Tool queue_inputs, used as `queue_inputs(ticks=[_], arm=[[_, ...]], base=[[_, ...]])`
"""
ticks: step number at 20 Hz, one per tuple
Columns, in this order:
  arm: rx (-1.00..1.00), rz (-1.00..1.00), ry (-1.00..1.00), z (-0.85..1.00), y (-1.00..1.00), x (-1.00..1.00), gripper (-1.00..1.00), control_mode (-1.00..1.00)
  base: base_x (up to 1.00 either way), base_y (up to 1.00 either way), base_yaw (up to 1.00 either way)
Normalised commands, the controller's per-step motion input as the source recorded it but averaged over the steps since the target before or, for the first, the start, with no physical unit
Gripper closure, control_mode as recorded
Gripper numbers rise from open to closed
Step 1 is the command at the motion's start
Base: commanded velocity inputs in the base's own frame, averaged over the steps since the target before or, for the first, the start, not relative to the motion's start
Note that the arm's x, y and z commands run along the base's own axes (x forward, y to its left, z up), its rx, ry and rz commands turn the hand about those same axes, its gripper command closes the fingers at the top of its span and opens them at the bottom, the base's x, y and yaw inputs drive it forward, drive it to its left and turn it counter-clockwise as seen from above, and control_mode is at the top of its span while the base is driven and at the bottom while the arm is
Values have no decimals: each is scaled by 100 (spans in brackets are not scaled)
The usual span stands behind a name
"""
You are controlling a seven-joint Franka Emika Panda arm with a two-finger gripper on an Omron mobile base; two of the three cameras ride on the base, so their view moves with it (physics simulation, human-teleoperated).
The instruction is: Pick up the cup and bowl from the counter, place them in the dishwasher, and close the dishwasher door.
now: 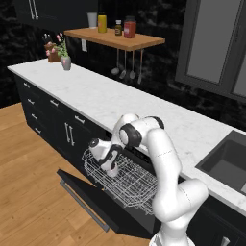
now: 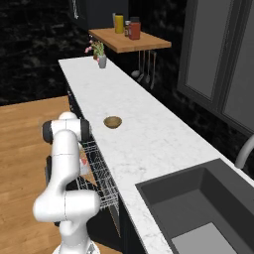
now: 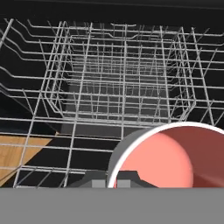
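Observation:
My gripper [image 1: 111,164] reaches down into the open dishwasher's white wire rack [image 1: 129,185]. It is shut on the wall of the cup [image 3: 162,162], whose red inside looms at the lower right of the hand view above the rack [image 3: 122,78]. From the right base view a bit of the cup [image 2: 84,162] shows beside the arm over the rack. The tan bowl [image 2: 112,122] rests on the white marble counter [image 2: 144,139], just behind the dishwasher. The dishwasher door [image 1: 89,192] is partly open at a slant, its grey bar handle [image 1: 84,207] along the outer edge.
A dark sink [image 1: 229,161] is set into the counter at the right. On the wall hangs a wooden shelf [image 1: 115,38] with bottles, and utensils dangle beneath it. A vase with flowers [image 1: 66,61] stands at the counter's far end. Wood floor lies in front of the door.

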Motion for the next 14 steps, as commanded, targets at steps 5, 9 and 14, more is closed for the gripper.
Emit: queue_inputs(ticks=[5, 9, 14], arm=[[-1, 0, 0, -48, 0, 23, 100, -100], [-1, 0, 0, -51, 0, 19, 100, -100], [0, 0, 0, -41, 0, 17, 100, -100]], base=[[0, 0, 0], [0, 0, 0], [0, 0, 0]])
